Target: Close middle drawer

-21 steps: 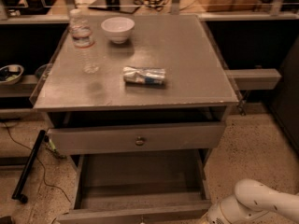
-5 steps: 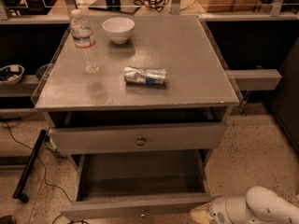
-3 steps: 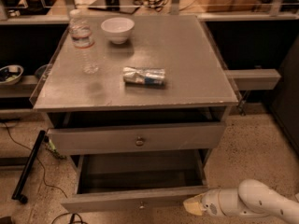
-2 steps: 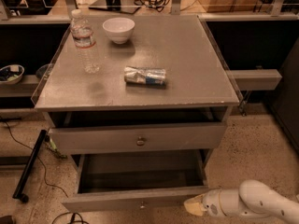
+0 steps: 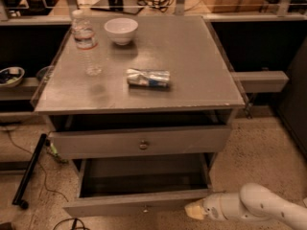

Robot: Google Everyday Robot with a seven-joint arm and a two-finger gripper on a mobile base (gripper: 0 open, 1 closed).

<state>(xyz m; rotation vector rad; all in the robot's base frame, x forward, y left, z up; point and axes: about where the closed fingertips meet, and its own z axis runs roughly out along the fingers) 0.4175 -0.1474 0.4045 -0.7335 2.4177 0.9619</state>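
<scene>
**Middle drawer open, tool at its right front corner**

Camera view, looking down at the table front.

- We note the middle drawer (image 5: pixel 120 204) pulled well out from under the table (image 5: pixel 201 71). Its bare grey floor is exposed, and its low flat front faces us with a small round knob (image 5: pixel 145 208) at centre.
- Above it, the taller-fronted upper drawer (image 5: pixel 96 143) stands out a little from the frame. It has a brass-coloured knob (image 5: pixel 143 144) at mid-front.
- The tool (image 5: pixel 193 210) sits low at lower right, with its pale tip at the right end of the middle drawer's front. We cannot say whether it touches the wood, but the tool is shut.
- The white arm (image 5: pixel 261 209) runs from the tool off the right edge, low over the speckled floor (image 5: pixel 259 147).
- On the table top we log three things:
  - A clear water bottle (image 5: pixel 86 42) stands upright at rear left.
  - A white bowl (image 5: pixel 121 30) sits just to the bottle's right.
  - A crushed can (image 5: pixel 147 77) lies on its side near the middle, well apart from both.
- A black pole (image 5: pixel 29 171) leans across the floor left of the table.
</scene>
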